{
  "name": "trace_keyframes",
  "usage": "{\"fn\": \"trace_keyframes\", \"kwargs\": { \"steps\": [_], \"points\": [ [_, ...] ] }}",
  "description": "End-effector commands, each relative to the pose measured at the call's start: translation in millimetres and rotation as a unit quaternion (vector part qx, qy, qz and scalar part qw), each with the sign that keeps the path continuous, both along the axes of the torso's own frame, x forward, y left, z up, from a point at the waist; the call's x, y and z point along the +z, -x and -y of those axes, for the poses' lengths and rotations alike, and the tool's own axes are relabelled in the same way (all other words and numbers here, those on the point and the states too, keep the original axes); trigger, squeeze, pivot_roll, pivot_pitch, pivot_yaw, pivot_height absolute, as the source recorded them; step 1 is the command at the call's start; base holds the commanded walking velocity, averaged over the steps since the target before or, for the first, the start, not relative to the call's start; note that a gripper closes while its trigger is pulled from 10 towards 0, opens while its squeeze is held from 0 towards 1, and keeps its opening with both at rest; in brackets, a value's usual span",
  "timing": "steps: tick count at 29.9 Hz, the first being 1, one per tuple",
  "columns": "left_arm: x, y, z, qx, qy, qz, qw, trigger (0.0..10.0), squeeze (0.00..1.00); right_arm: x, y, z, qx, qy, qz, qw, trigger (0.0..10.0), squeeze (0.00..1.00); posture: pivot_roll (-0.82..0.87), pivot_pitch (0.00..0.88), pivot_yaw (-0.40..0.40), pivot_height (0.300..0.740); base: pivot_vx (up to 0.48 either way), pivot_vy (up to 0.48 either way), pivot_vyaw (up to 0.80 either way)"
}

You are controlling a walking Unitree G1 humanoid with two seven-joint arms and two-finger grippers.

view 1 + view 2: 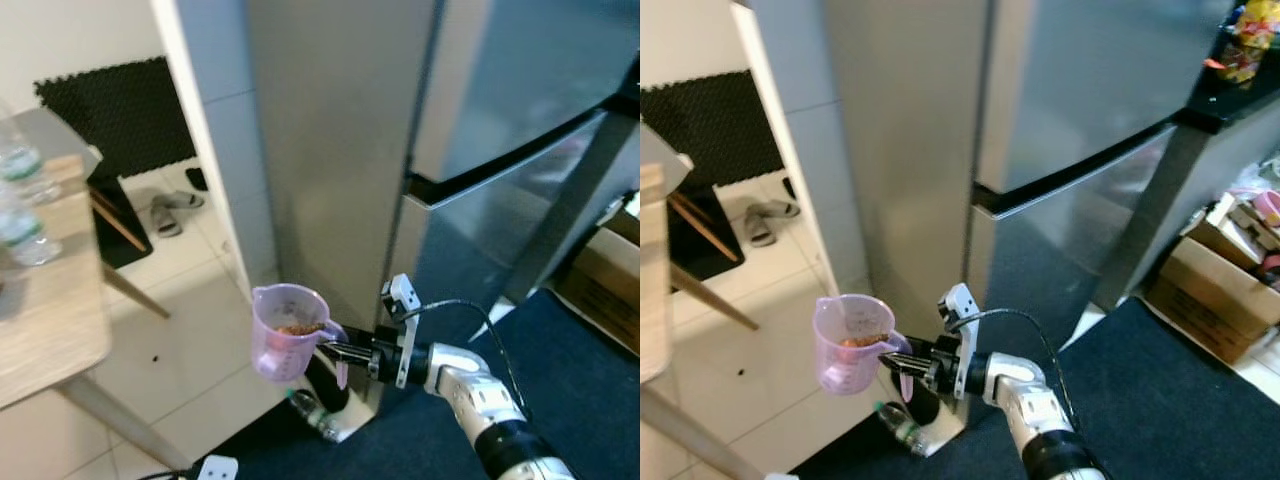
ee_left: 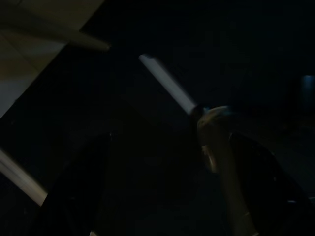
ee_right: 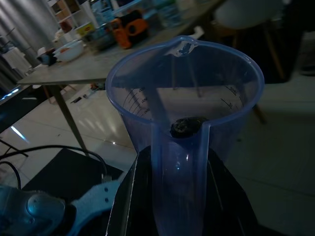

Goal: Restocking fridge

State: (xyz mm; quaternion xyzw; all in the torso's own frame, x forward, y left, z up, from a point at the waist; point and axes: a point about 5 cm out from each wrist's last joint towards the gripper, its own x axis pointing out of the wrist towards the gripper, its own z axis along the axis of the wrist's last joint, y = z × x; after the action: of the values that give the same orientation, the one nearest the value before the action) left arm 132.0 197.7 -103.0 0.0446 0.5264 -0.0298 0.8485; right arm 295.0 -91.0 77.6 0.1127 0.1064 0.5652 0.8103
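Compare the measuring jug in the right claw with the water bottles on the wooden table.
The measuring jug is pinkish-purple and tinted; the water bottles are colourless with green labels. The jug is open-topped with a handle and spout and holds something brown at the bottom. The jug is held in the air by the right claw near the fridge; the bottles stand on the table. Both are see-through and upright.

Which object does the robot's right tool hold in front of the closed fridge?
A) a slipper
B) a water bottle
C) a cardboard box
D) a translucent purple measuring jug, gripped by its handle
D: the right tool is shut on the handle of the purple measuring jug, held upright beside the closed fridge.
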Motion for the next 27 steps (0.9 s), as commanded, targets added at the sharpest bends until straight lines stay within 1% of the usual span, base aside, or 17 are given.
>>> {"fn": "trace_keyframes", "kwargs": {
  "steps": [1,4,10,20,21,22,23,24,26,27],
  "points": [
    [-2.0,8.0,-3.8,0.001,-0.004,-0.011,1.000,10.0,0.00,5.6,-0.7,-8.9,0.010,-0.013,0.011,1.000,10.0,0.00,0.01,0.000,0.034,0.740,0.000,-0.465,0.00],
    [-1.6,7.2,-4.6,0.000,-0.006,-0.009,1.000,10.0,0.00,5.7,-0.7,-9.3,0.011,-0.013,0.011,1.000,10.0,0.00,0.01,0.000,0.034,0.740,0.000,-0.461,0.00],
    [-0.9,5.3,-5.3,0.008,-0.007,-0.004,1.000,10.0,0.00,6.1,-1.0,-8.9,0.011,-0.013,0.012,1.000,10.0,0.00,0.01,0.000,0.032,0.740,0.000,0.000,0.00],
    [-0.2,3.5,-4.9,0.005,-0.012,0.002,1.000,10.0,0.00,6.4,-0.5,-9.3,0.013,-0.013,0.012,1.000,10.0,0.00,0.01,0.000,0.032,0.740,0.000,0.000,0.00],
    [0.7,1.1,-4.8,0.010,-0.010,0.010,1.000,10.0,0.00,6.4,-0.6,-9.2,0.013,-0.013,0.012,1.000,10.0,0.00,0.01,0.000,0.032,0.740,0.000,0.000,0.00],
    [3.3,-5.3,-6.0,0.016,-0.013,0.026,0.999,10.0,0.00,6.5,-0.6,-9.1,0.013,-0.013,0.013,1.000,10.0,0.00,0.01,0.000,0.032,0.740,0.000,0.000,0.00],
    [3.3,-5.3,-6.0,0.016,-0.013,0.026,0.999,10.0,0.00,6.5,-0.6,-9.1,0.013,-0.013,0.013,1.000,10.0,0.00,0.01,0.000,0.032,0.740,0.000,0.000,0.00],
    [5.2,-9.8,-6.9,0.020,-0.015,0.038,0.999,10.0,0.00,6.6,-0.7,-9.1,0.013,-0.013,0.013,1.000,10.0,0.00,0.01,0.000,0.032,0.740,0.000,0.000,0.00],
    [16.5,-32.2,-16.8,0.054,-0.024,0.087,0.994,10.0,0.00,7.8,-2.0,-8.4,0.008,-0.015,0.014,1.000,10.0,0.00,0.01,0.000,0.027,0.740,0.000,0.000,0.00],
    [25.3,-47.6,-23.6,0.075,-0.028,0.119,0.990,10.0,0.00,9.1,-4.2,-6.9,-0.001,-0.017,0.016,1.000,10.0,0.00,0.01,0.000,0.027,0.740,0.000,0.000,0.00]
  ]
}}
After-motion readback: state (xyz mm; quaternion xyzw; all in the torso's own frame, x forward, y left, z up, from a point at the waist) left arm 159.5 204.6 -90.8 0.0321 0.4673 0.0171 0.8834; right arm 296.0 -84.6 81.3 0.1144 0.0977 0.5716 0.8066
